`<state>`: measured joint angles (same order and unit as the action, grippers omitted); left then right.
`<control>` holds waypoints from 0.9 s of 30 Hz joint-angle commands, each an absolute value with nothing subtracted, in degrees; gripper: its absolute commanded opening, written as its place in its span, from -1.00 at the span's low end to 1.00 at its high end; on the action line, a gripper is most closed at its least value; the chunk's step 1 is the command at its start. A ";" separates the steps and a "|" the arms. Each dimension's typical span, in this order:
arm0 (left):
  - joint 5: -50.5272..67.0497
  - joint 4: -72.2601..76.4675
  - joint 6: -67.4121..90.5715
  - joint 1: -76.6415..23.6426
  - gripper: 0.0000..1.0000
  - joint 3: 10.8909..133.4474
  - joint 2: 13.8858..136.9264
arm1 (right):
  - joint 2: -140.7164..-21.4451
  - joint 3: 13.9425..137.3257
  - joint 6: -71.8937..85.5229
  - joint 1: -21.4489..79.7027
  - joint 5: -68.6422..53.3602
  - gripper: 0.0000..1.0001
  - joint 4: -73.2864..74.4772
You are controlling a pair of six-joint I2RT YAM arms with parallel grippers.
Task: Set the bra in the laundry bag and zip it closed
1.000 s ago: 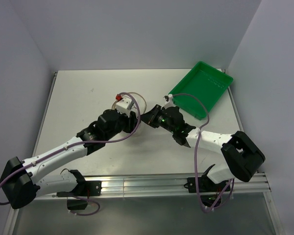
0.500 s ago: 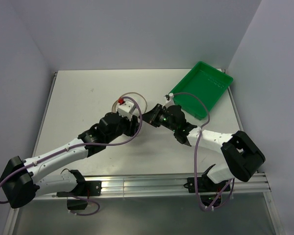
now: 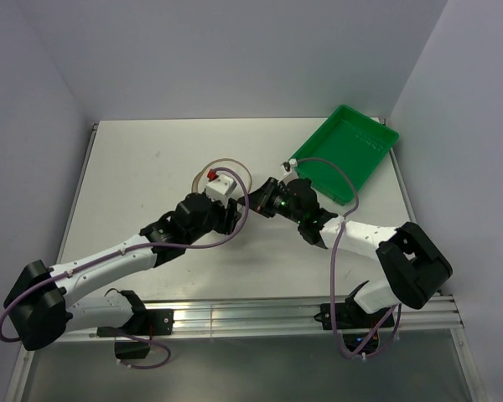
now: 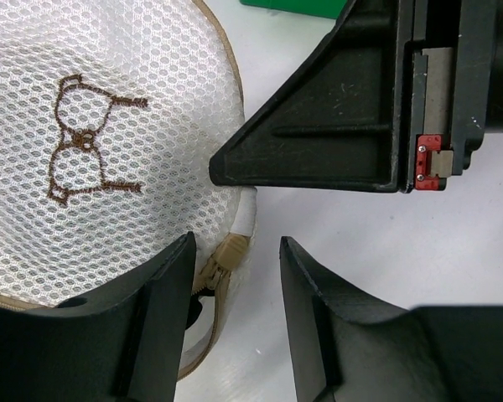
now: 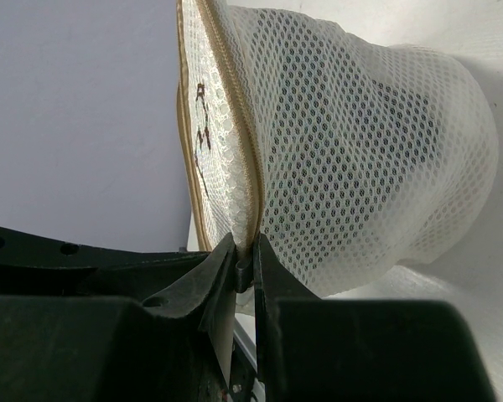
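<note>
Right pincer [image 5: 245, 255] pinches the laundry bag [image 5: 360, 151] rim; left pincer [image 4: 237, 268] stands open, apparently straddling its zipper pull [image 4: 233, 248].

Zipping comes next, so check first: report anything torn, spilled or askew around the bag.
Nothing stands out: no tear, no spill. The bag looks whole; the right end effector pinches its zip rim, and the left end effector stands open astride the zip pull.

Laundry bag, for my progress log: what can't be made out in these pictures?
- Bra: just a dark blur behind the laundry bag's mesh, right wrist view.
- Zip's closed extent: left pincer covers it, left wrist view.
- Top view: right pincer and wrists hide the bag.
</note>
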<state>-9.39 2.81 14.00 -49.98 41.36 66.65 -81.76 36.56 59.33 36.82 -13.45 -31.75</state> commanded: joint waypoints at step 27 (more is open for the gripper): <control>-15.38 10.37 14.14 -50.36 -1.00 39.03 66.54 | -83.67 37.79 62.67 32.61 -19.86 -1.00 -37.97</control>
<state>-13.23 7.42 12.99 -50.19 40.71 69.52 -83.85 36.56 62.19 33.32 -18.87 -34.09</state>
